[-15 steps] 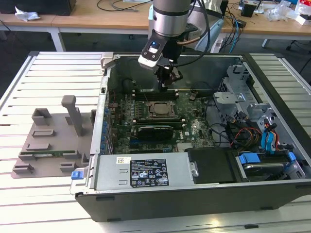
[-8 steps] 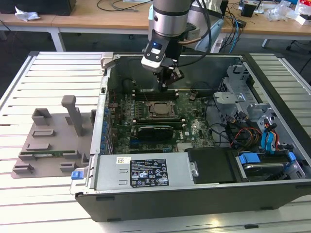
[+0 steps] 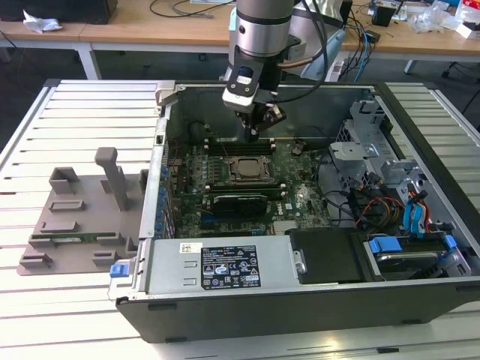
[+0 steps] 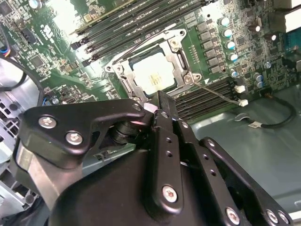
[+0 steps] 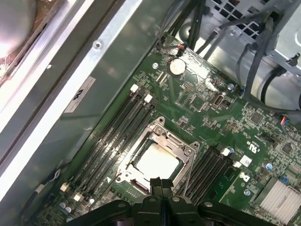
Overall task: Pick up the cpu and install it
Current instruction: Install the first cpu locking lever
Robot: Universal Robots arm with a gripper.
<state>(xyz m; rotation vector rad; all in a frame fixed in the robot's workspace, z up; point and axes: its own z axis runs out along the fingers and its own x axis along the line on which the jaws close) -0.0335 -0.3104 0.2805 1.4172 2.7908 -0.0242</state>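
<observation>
The cpu [image 4: 153, 75] [image 5: 157, 162], a flat square chip with a bright silver top, lies inside the motherboard socket's metal frame [image 4: 181, 56] [image 5: 186, 148]. In the exterior view the socket [image 3: 245, 169] is in the middle of the open computer case. My gripper [image 3: 256, 132] [image 4: 159, 100] [image 5: 160, 181] hangs a little above the socket's edge, apart from the chip. Its black fingers are pressed together with nothing between them.
Memory slots [image 5: 117, 132] [image 4: 207, 96] flank the socket on both sides. A grey plastic tray [image 3: 82, 217] with upright posts lies on the slatted table at the exterior view's left. Drive cages and cables [image 3: 382, 195] fill the case's right side, and the power supply [image 3: 225, 264] is at the front.
</observation>
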